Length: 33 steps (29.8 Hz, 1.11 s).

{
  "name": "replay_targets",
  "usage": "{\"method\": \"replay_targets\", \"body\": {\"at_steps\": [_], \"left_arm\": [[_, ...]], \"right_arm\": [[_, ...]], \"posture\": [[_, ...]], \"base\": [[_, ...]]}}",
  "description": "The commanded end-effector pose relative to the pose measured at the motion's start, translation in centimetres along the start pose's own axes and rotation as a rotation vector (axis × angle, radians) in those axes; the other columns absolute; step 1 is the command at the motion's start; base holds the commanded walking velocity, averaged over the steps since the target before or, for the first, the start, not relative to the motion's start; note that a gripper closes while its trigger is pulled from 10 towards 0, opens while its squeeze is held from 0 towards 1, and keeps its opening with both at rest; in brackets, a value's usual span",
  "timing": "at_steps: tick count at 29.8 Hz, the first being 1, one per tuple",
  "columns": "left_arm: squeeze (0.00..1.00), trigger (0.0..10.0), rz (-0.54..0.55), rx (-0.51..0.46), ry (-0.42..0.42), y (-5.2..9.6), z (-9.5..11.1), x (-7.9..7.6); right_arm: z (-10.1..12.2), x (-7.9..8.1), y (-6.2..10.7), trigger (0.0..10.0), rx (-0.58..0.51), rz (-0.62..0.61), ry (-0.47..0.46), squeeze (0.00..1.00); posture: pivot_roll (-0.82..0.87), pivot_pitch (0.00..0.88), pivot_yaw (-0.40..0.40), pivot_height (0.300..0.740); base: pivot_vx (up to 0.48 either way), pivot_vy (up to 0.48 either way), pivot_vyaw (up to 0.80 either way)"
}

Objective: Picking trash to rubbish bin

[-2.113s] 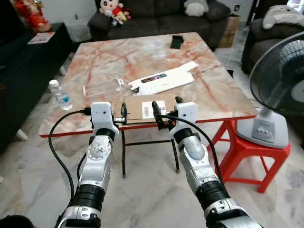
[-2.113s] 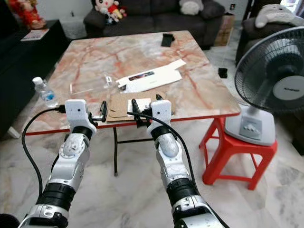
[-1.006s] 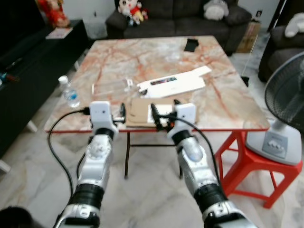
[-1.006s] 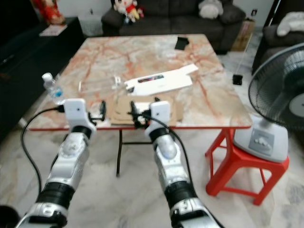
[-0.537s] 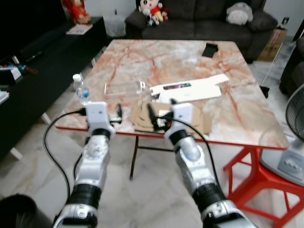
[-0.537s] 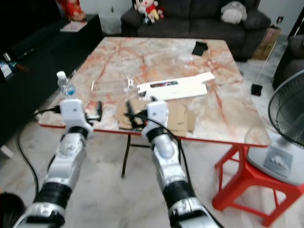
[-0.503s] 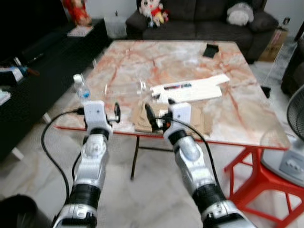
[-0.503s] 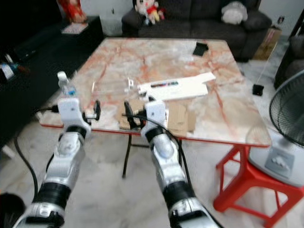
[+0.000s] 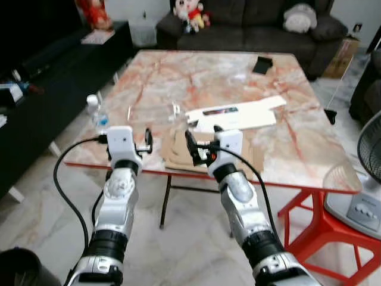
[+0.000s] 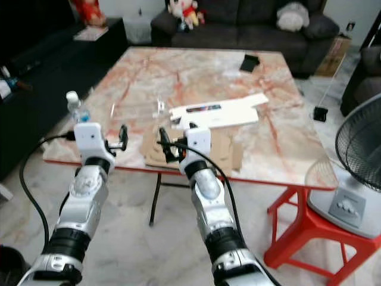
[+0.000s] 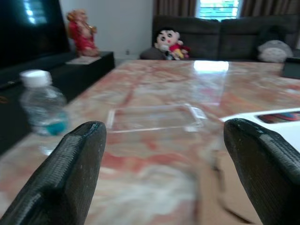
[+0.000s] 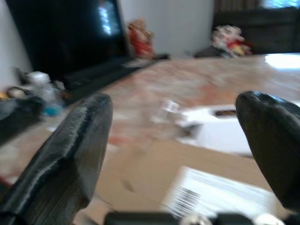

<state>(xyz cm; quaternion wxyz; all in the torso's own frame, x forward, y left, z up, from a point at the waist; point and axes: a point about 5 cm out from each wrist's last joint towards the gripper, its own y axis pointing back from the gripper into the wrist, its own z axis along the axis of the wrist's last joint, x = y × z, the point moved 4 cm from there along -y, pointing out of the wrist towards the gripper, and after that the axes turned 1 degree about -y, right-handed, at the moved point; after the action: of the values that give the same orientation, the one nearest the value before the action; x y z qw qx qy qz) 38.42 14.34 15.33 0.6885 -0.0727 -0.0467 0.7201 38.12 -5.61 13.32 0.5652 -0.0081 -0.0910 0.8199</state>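
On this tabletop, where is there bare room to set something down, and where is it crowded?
Free: the marble table between the far edge and the white box, left of the black item; also the right side beyond the flattened cardboard. Crowded: the near edge, with the water bottle, clear plastic tray, cardboard, and both open end effectors, left and right.

Bottle (image 9: 95, 113) left — cardboard (image 9: 178, 150) right, on table (image 9: 309, 149).

Lighting: even daylight; window glare on marble table (image 11: 211, 65). Head views slightly soft; right wrist view blurred; near fingertips (image 11: 79, 154) unfocused.
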Motion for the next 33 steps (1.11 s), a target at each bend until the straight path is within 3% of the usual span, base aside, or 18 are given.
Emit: {"method": "replay_targets", "body": {"at_steps": [1,33], "left_arm": [[0.0,10.0,-0.002,-0.003,-0.008,-0.1,0.2,0.0],[0.0,10.0,-0.009,-0.002,-0.011,-0.2,0.1,-0.3]], "right_arm": [[0.3,0.1,-0.3,10.0,0.0,0.007,0.011,0.0],[0.8,-1.3,-0.6,10.0,-0.004,-0.029,0.02,0.0]], "posture": [[0.0,0.029,0.015,0.74],[-0.01,0.0,0.014,0.74]], "base": [[0.319,0.0,0.0],[0.323,0.0,0.0]]}}
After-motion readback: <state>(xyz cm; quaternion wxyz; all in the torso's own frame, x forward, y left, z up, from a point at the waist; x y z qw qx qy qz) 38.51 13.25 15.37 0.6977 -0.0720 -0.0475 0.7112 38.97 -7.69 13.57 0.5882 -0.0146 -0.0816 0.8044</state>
